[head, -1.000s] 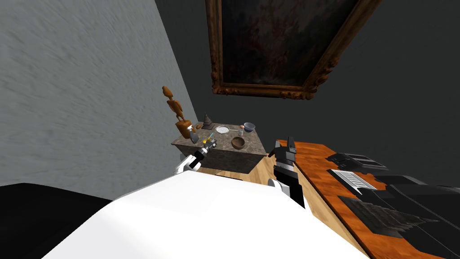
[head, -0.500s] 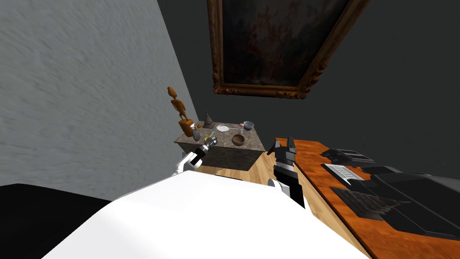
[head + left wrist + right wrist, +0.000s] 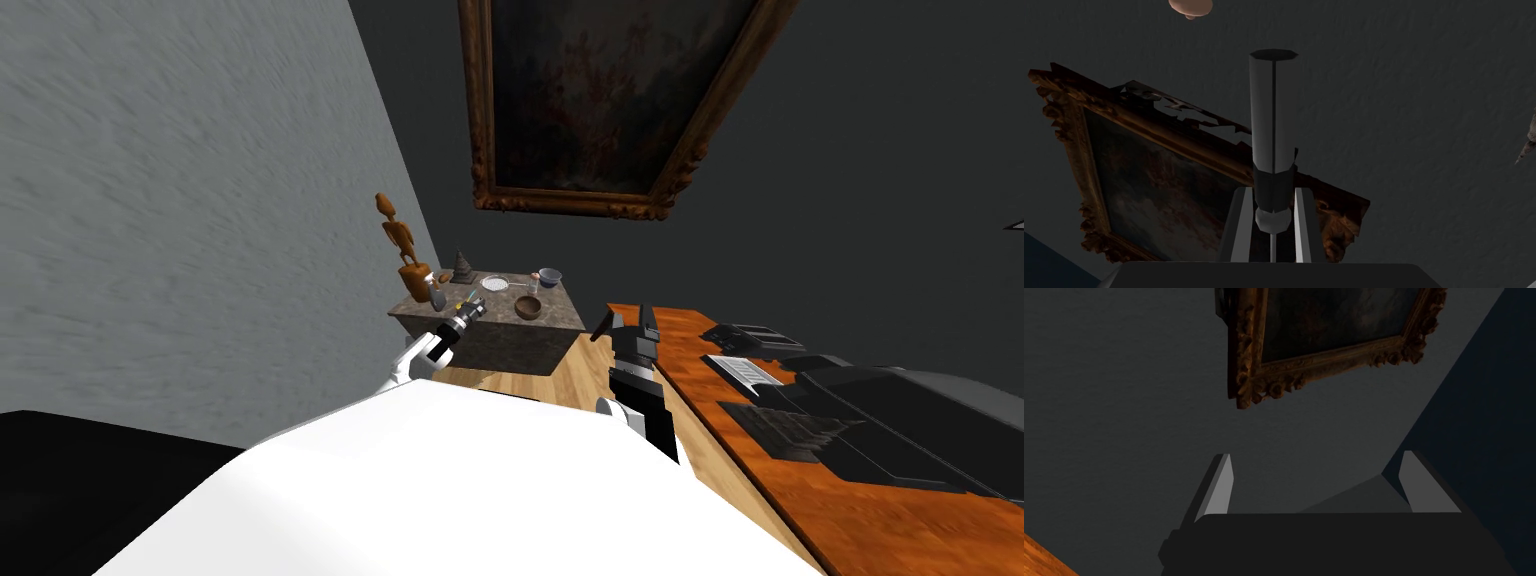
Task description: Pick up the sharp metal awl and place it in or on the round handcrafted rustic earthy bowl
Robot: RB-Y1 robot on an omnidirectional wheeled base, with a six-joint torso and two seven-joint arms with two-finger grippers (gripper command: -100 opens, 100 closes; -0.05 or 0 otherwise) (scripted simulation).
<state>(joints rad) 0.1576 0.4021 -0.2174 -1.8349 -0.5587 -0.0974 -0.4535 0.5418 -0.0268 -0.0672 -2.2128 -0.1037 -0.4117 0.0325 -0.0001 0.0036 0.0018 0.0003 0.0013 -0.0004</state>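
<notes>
Awl (image 3: 1272,125) is in hand, so the pick-up looks done to me and we're into the carry. The left pincer (image 3: 1272,190) is clamped narrow on the dark collar of the tool. The grey faceted handle sticks out ahead of the fingers and the thin shaft runs back toward the pincer's body.

From the head camera, that hand sits near the brown bowl (image 3: 528,307), on the side facing the carved wooden figure (image 3: 405,250), over the stone-topped surface (image 3: 497,343). I'd say it's above the top rather than on it, but it's too small to be sure.

My guess at the next move is a short slide across to get over the bowl, tip the hand down, then open up. The handle would probably go in first, and a long tool could lean on the rim or roll out if dropped from high up.

There isn't much in the direct path. Beyond the bowl there's a small glass jar (image 3: 535,288) quite close, then a blue-grey bowl (image 3: 550,277) and a white round strainer-looking thing (image 3: 495,284). A dark cone ornament (image 3: 461,266) stands further back.

The right pincer (image 3: 1315,458) is spread wide, holding nothing, parked off on the bowl's other side by the orange desk (image 3: 700,350).
</notes>
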